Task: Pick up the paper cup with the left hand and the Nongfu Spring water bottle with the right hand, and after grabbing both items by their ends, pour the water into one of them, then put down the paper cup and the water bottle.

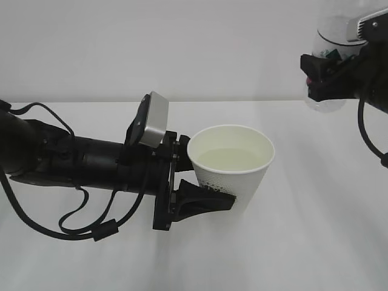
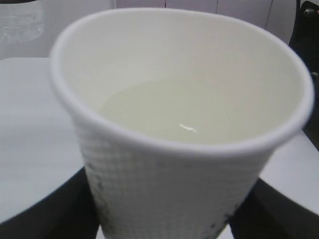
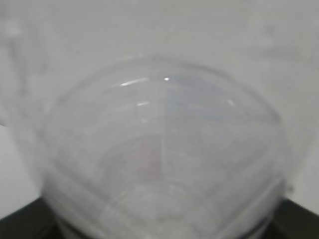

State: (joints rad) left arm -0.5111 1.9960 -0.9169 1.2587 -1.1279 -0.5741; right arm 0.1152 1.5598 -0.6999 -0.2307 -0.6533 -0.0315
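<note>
Paper cup [image 1: 233, 167], upright with water [image 1: 230, 159], sits clamped in your left jaws; right jaws hold Nongfu Spring water bottle [image 1: 330, 60] high, well apart; desk [image 1: 315, 230] lies directly beneath the cup.

The left arm [image 1: 66, 160] lies almost level, reaching in from the left edge toward the paper cup [image 1: 233, 167], its wrist camera housing tilted up just behind the jaws. The left gripper [image 1: 203, 182] is clamped on the cup's lower wall, one black finger [image 1: 206, 200] showing along the near side. Up and to the right of the cup, well apart from it, the right gripper [image 1: 321, 76] is raised at the frame's corner, its jaws closed around the Nongfu Spring water bottle [image 1: 327, 36]
</note>
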